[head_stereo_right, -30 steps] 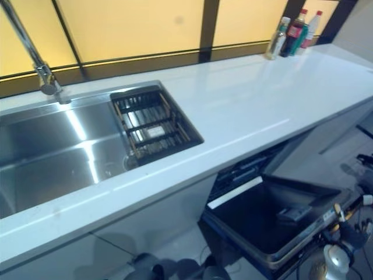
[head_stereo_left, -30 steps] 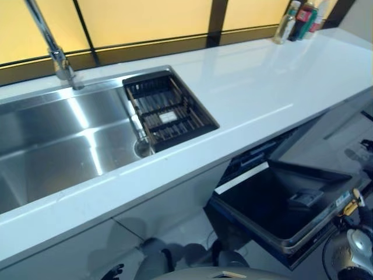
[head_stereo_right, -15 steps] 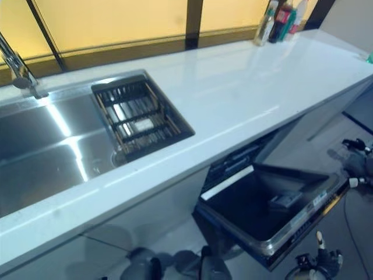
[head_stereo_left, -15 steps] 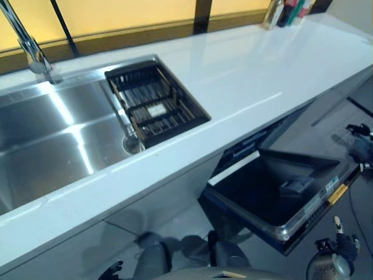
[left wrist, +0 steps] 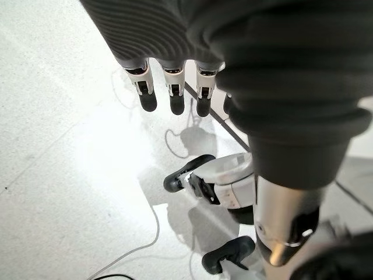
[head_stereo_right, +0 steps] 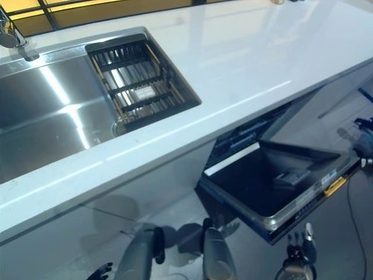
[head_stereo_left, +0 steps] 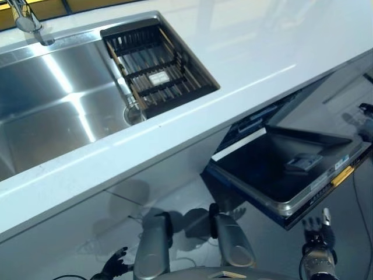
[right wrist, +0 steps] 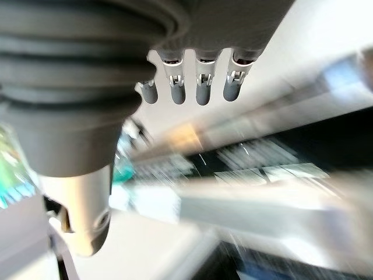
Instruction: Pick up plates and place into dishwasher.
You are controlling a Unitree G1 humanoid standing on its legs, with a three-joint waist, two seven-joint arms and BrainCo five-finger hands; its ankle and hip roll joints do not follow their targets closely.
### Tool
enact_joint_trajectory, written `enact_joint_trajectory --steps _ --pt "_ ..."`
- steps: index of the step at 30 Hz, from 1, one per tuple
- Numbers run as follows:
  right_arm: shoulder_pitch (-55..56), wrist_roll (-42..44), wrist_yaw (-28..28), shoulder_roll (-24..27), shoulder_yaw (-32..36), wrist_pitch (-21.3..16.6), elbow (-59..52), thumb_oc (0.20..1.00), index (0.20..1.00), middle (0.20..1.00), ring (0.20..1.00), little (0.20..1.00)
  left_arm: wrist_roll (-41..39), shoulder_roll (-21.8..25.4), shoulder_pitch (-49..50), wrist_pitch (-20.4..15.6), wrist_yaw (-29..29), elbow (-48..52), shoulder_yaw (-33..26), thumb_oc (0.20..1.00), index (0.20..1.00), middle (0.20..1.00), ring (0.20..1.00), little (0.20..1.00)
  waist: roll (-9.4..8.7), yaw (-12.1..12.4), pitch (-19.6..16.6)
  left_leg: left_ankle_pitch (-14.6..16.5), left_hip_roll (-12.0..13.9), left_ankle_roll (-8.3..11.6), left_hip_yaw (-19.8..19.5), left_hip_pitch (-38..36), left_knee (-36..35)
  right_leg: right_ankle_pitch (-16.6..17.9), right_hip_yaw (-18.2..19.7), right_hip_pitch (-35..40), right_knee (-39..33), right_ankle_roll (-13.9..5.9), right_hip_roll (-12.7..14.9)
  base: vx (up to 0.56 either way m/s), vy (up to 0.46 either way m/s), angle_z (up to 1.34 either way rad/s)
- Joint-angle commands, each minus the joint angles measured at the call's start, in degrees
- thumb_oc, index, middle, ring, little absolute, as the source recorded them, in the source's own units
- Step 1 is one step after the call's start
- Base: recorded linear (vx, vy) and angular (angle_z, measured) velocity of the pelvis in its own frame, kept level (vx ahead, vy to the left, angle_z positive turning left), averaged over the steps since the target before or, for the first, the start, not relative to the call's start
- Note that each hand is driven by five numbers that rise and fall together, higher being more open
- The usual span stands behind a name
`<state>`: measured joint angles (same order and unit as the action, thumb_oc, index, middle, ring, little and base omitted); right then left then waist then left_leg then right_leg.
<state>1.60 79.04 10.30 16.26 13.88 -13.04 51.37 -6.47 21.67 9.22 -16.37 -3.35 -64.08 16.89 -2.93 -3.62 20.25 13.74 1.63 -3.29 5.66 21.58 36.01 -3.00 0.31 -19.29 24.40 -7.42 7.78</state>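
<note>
A white counter (head_stereo_left: 256, 52) runs across the scene, with a stainless steel sink (head_stereo_left: 52, 105) set into it. At the far edge of the sink stands the base of a chrome tap (head_stereo_left: 26, 23). A dark slatted drain basket (head_stereo_left: 157, 67) sits in the sink's right end, hard against the right wall; it holds one small pale rectangular item (head_stereo_left: 158, 77) lying flat on the slats, too small to identify. The rest of the sink basin is bare metal, with the round drain (head_stereo_left: 133, 114) just beside the basket's near left corner. Below the counter, to the right of the sink, the dishwasher (head_stereo_left: 250, 131) stands open: its door (head_stereo_left: 288, 172) hangs down nearly level, the dark inner face up, with a small grey compartment (head_stereo_left: 303, 162) set into that face. Behind the door, a dark rack (head_stereo_right: 245, 137) is partly visible in the opening; its contents cannot be made out. No plates can be picked out on the counter, in the sink or in the dishwasher. The left hand (left wrist: 172, 96) hangs low over the white floor (left wrist: 64, 146), fingers straight and relaxed, holding nothing. The right hand (right wrist: 198, 87) hangs low beside the open dishwasher door, fingers likewise straight and released, holding nothing.
</note>
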Motion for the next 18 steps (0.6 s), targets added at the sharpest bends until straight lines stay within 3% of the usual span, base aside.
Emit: enact_joint_trajectory --steps 1,5,9,18 --pt "-2.40 2.80 10.24 2.88 -0.88 2.54 -2.00 1.000 1.000 1.000 1.000 1.000 -0.23 -0.42 -0.08 -1.65 -0.18 1.04 1.11 1.000 1.000 1.000 1.000 1.000 1.68 0.73 -0.31 -0.39 -1.08 -0.14 -2.05 -0.10 0.52 1.22 -3.44 1.25 1.44 3.58 -0.99 0.00 0.000 0.00" --pt "-6.82 -0.20 12.13 5.18 -0.89 4.11 4.81 1.000 1.000 1.000 1.000 1.000 0.13 -1.01 -0.14 -2.33 -0.25 0.03 2.69 1.000 1.000 1.000 1.000 1.000 2.78 1.97 -0.42 -0.46 -1.57 0.13 -2.76 0.27 1.08 0.63 -4.03 1.22 2.14 3.99 -0.66 0.04 0.009 -0.05" --pt "-11.42 -3.90 9.59 7.70 -1.12 4.91 8.97 1.000 1.000 1.000 1.000 1.000 0.45 -1.23 -0.20 -2.33 -0.30 0.35 4.03 1.000 1.000 1.000 1.000 1.000 3.89 3.45 -0.12 -0.79 -2.30 0.12 -3.79 0.48 1.01 0.28 -4.28 1.47 2.46 4.28 -0.49 0.02 -0.004 0.08" --pt "-19.58 -3.03 4.51 11.03 -0.09 7.13 13.68 1.000 1.000 1.000 1.000 1.000 0.12 -1.51 0.02 -1.14 -0.90 0.96 6.66 1.000 1.000 1.000 1.000 1.000 5.90 6.06 0.15 -1.84 -3.56 0.57 -5.79 0.46 0.45 -0.57 -4.88 2.53 2.89 4.96 -0.32 0.04 0.006 0.07"
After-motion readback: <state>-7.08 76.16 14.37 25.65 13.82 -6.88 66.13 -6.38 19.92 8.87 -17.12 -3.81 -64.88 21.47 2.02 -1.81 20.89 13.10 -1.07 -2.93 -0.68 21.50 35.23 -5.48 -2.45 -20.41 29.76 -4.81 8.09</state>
